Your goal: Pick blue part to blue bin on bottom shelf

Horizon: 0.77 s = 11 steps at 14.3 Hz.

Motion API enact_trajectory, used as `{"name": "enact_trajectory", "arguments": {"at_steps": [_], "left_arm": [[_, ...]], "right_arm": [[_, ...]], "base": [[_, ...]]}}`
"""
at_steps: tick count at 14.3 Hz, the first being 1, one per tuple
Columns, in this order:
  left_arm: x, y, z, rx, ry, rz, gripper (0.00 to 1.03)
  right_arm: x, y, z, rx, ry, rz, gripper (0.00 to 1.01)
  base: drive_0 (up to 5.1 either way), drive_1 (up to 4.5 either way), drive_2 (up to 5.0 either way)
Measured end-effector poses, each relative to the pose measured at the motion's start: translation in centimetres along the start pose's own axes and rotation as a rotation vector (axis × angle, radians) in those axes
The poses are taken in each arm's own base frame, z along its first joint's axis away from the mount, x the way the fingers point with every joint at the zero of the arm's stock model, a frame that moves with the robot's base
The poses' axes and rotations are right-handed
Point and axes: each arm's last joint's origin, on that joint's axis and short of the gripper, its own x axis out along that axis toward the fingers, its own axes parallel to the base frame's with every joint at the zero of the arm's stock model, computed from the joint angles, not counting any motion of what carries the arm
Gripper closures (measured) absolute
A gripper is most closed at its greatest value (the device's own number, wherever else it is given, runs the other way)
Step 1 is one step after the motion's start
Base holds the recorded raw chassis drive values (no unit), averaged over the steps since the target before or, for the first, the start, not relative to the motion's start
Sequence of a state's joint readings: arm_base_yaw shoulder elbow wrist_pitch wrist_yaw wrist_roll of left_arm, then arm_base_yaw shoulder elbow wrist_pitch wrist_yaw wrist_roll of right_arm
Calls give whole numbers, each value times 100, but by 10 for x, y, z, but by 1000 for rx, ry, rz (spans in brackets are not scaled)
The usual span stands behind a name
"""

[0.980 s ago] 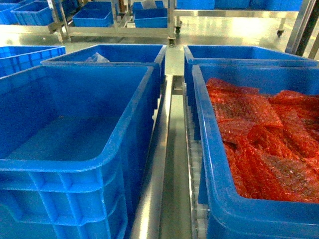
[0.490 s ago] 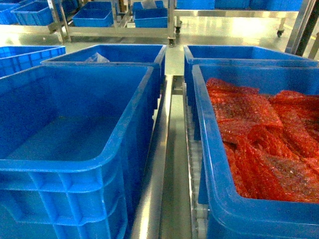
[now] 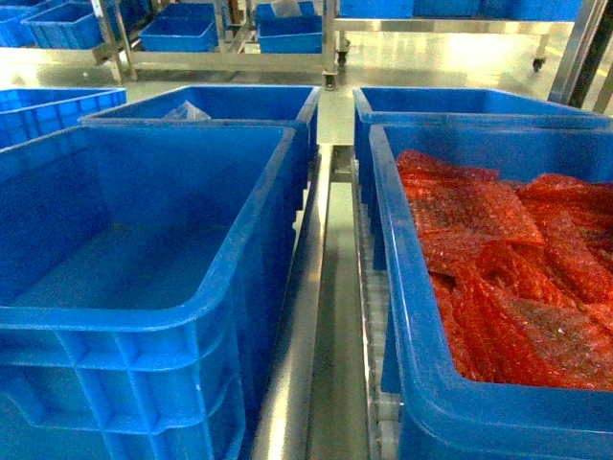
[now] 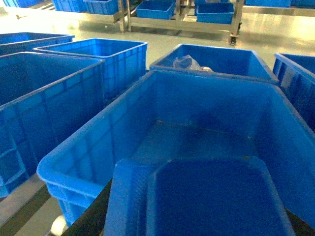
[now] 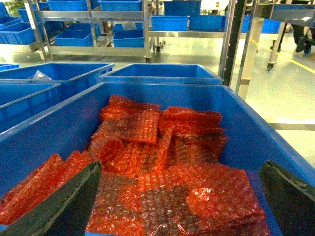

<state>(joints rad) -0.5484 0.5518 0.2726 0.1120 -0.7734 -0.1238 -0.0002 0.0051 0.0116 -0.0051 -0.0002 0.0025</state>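
- Blue part [image 4: 211,196], a small dark navy rectangular block with plain, smooth faces, fills the bottom of the left wrist view, and dark finger edges show at both its sides. We judge that the left tool [image 4: 202,216] is clamped on it.
- The picture's edge cuts the block off, so we cannot tell which way its long axis runs.
- Directly ahead of and below the block is the big deep bright-blue plastic crate [image 4: 98,142]. It has smooth inner walls, a thick ribbed rim and a bare floor. The coming move turns on this: forward and down over the near rim.
- In the head view this crate [image 3: 259,192] stands on the left, beside silver steel rails [image 3: 297,374]. We take the rails for the bottom shelf.
- The left arm is nearer to the crate.
- The right tool [image 5: 177,206] hangs spread wide and empty over the like blue crate [image 5: 246,128] filled with crinkled red bubble-wrap bags [image 5: 147,147].
- Neither arm shows in the head view.
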Motion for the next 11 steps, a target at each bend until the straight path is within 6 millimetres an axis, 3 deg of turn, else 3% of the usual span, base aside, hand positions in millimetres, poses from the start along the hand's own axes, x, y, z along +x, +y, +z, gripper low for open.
{"name": "enact_trajectory", "arguments": {"at_steps": [2,4,5,6,7,9,11], "left_arm": [[34,-9,19,-49,-43,-17,60],[91,-19,35,-93,-64,-33,60],[115,-23,30,-85,-17,-17,49],[130,-25,11,-71,74,24,35],[130,-24,2,-65,107,29,21],[128,-24,12,-96,63,27,3],[128,-20,10,-116,-24,-75,13]], "right_arm": [[0,0,0,0,0,0,3],[0,0,0,0,0,0,3],[0,0,0,0,0,0,3],[0,0,0,0,0,0,3],[0,0,0,0,0,0,3],[0,0,0,0,0,0,3],[0,0,0,0,0,0,3]], "base": [[0,0,0],[0,0,0],[0,0,0],[0,0,0],[0,0,0],[0,0,0],[0,0,0]]}}
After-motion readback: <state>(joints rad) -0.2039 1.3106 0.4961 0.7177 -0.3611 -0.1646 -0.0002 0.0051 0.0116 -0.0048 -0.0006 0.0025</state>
